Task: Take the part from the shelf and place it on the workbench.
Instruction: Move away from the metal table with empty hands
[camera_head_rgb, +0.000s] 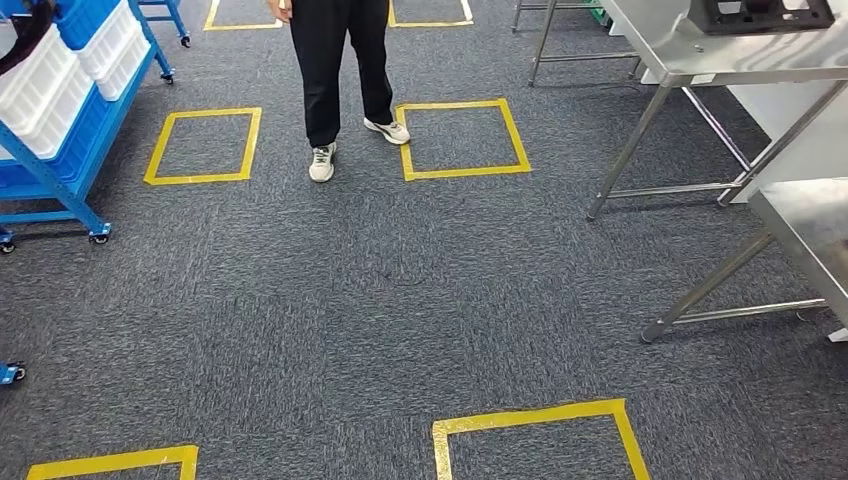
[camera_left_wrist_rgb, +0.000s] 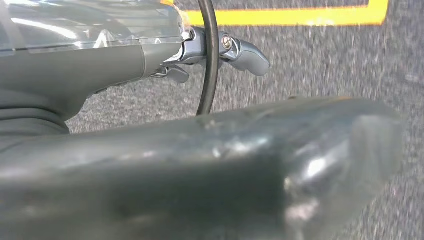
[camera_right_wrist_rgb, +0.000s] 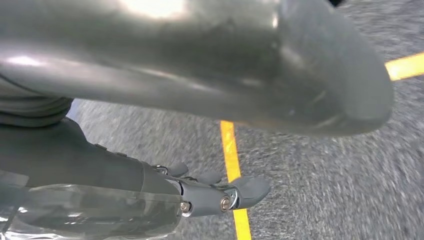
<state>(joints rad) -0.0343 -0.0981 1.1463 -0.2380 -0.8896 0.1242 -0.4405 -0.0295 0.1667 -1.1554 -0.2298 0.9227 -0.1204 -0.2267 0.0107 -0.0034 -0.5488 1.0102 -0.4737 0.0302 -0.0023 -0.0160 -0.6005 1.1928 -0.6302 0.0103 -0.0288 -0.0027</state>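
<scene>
The left hand (camera_left_wrist_rgb: 150, 100) hooks a black loop-shaped part (camera_left_wrist_rgb: 210, 60) over its fingers (camera_left_wrist_rgb: 245, 52), above grey carpet (camera_head_rgb: 400, 300). The right hand (camera_right_wrist_rgb: 150, 150) holds nothing, fingers (camera_right_wrist_rgb: 250, 190) loosely extended. A blue shelf (camera_head_rgb: 60, 170) stands at ten o'clock, steel workbench (camera_head_rgb: 690, 50) at two, a person (camera_head_rgb: 340, 70) at twelve.

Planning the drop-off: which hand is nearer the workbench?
Right, likely. The workbench stands on the robot's right; the right hand hangs over carpet on that side, the left hand on the far side.
</scene>
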